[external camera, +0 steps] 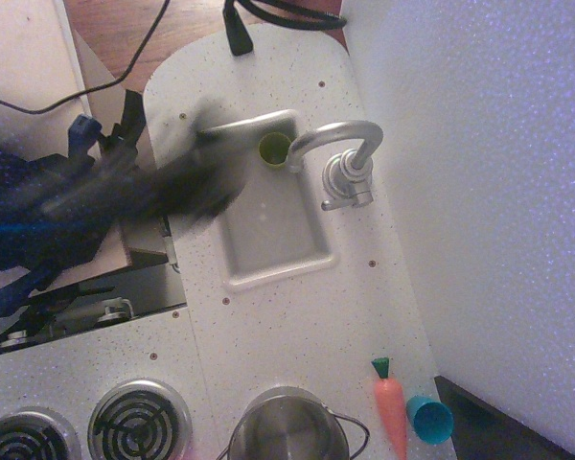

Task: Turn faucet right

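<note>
The shiny silver faucet [347, 165] stands on the white counter at the right rim of the sink [268, 273]. Its arched spout curves left over the sink's top right corner, and its short lever points down-left. My black gripper [211, 187] is a motion-blurred shape over the sink's left rim, well left of the faucet and not touching it. The blur hides whether its jaws are open or shut.
A green cup [274, 149] sits in the sink's top corner under the spout. A toy carrot [391, 407] and a blue cup [429, 420] lie at the lower right. A steel pot [287, 426] and stove burners [139, 420] are along the bottom. A white wall stands at right.
</note>
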`<state>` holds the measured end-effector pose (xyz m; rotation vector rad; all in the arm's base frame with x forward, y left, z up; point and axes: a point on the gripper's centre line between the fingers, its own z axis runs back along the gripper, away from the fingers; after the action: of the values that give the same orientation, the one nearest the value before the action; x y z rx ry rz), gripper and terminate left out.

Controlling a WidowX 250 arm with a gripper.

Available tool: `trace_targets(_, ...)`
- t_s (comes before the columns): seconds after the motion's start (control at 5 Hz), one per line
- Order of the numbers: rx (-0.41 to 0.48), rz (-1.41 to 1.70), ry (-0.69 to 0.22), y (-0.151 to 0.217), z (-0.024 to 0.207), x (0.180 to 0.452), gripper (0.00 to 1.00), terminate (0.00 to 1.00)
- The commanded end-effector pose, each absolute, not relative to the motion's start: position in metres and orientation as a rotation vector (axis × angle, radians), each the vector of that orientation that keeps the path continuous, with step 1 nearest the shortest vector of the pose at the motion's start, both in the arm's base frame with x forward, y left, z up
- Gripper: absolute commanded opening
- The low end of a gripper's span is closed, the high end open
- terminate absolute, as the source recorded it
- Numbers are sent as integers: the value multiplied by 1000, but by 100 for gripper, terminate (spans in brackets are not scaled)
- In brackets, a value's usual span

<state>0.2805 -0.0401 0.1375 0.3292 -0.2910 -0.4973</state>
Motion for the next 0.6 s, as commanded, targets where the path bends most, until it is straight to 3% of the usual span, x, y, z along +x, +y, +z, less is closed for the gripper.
trace_targets(0.0,262,-528,-199,-17,113,302,100,0)
trace_targets(0.4,251,-698,-205,-51,92,301,100,0)
